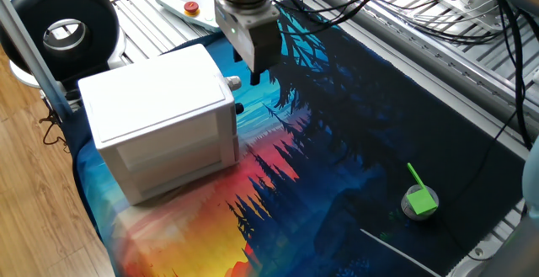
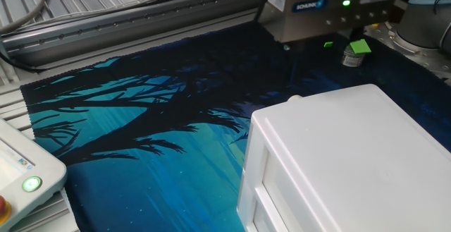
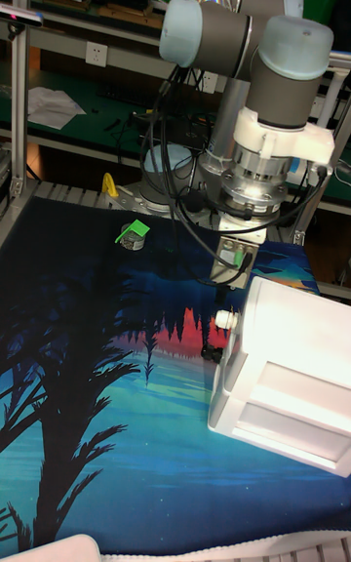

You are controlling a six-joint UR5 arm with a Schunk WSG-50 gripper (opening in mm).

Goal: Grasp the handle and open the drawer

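The tabletop (image 1: 370,142) is seen from high up in one fixed view, looking down at a slant, with the white box (image 1: 160,121) at 9 o'clock. In the other fixed view the box (image 2: 352,161) is seen very close, at 5 o'clock, from low beside it. In the tall fixed view the scene is faced from the far side, toward the arm (image 3: 244,45), from farther back. The box (image 3: 292,367) and the green thing (image 3: 132,233) are shared by all three views.
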